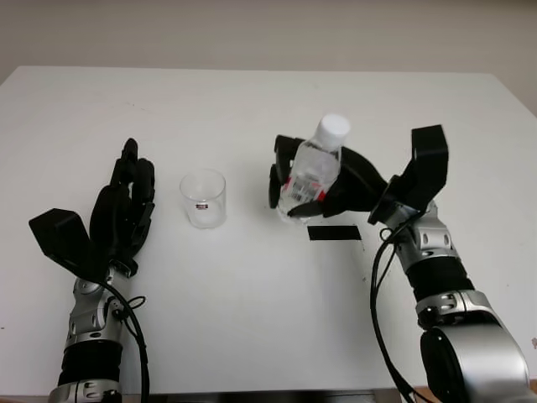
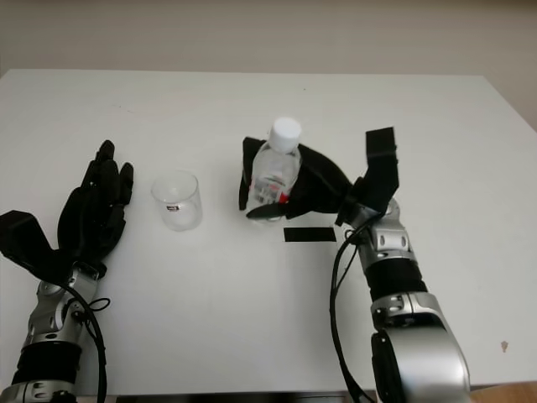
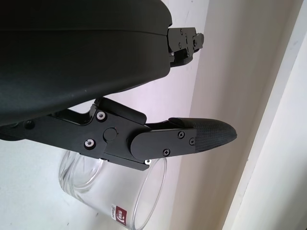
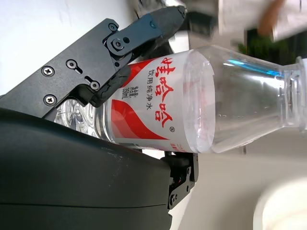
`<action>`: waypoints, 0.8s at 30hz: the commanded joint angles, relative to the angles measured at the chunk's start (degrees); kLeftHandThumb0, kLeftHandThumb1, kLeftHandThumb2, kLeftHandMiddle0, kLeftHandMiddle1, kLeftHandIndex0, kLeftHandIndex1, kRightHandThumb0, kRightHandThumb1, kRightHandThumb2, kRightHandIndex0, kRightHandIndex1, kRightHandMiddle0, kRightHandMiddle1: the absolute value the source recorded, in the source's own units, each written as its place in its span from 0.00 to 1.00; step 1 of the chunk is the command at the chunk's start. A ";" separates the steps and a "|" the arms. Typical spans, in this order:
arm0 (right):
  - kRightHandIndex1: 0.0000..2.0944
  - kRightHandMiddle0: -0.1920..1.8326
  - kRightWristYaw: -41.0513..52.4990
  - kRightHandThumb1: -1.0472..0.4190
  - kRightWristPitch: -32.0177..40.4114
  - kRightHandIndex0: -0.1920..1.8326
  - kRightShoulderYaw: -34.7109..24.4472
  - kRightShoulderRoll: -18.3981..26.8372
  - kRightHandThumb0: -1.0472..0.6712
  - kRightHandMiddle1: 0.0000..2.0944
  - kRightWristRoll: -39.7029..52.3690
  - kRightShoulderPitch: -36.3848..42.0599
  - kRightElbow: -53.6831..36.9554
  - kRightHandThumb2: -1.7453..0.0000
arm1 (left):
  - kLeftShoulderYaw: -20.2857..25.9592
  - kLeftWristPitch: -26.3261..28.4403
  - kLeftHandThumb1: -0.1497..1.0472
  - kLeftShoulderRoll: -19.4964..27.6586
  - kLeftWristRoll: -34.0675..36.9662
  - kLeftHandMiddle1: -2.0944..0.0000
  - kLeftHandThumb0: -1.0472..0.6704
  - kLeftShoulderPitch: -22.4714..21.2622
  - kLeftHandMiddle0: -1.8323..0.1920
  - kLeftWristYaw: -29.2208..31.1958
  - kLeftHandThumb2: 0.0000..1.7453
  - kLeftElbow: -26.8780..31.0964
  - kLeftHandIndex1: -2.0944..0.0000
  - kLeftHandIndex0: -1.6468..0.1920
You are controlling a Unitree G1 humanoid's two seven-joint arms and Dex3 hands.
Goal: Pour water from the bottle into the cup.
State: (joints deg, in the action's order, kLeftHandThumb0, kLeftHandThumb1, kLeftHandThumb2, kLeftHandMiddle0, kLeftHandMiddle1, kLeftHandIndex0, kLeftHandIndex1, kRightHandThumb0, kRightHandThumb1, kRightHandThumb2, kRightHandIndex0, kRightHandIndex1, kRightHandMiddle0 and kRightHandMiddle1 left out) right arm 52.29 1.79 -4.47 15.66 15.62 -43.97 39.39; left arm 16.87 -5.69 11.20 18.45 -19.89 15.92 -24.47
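Right robot hand point(image 1: 323, 189) grips the capped bottle point(image 1: 312, 172), right of the cup point(image 1: 203, 199); left robot hand point(image 1: 124, 210) open beside the cup.

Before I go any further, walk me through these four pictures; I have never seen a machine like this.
This is a humanoid robot with two arms and black multi-fingered hands. Two pictures look down from its head at a white table; the other two come from cameras at its wrists. On the table stand a clear, empty plastic cup and a black rectangular strip. The right hand grips a clear plastic water bottle with a white cap and red label. The left hand is open beside the cup.
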 commanded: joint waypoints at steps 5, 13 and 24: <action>1.00 0.66 -27.86 0.09 -6.32 0.76 1.01 -3.13 0.51 1.00 -11.97 1.37 -6.11 0.74 | 0.05 -0.47 1.00 0.38 -0.02 0.98 0.16 -0.14 0.96 0.53 0.27 -0.41 0.98 0.95; 1.00 0.57 -59.55 0.07 -17.38 0.67 16.19 -3.69 0.53 1.00 -42.76 -2.61 -0.25 0.85 | -0.07 -0.39 1.00 0.02 0.17 0.97 0.17 -0.23 0.95 0.50 0.28 -0.04 0.98 0.95; 1.00 0.55 -66.39 0.10 -17.90 0.75 23.09 -6.60 0.50 1.00 -48.92 -12.77 16.32 0.81 | -0.47 -0.45 1.00 -0.44 -0.29 0.98 0.16 0.00 0.96 -0.53 0.27 0.30 0.98 0.95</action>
State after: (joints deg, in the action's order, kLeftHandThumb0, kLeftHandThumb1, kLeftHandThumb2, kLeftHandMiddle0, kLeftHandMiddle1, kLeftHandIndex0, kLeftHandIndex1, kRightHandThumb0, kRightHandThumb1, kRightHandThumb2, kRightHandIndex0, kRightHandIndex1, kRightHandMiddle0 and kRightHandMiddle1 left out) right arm -13.48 -15.68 18.25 9.53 -33.17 -54.08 54.75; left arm 16.61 -5.77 11.03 18.36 -19.98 15.38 -24.31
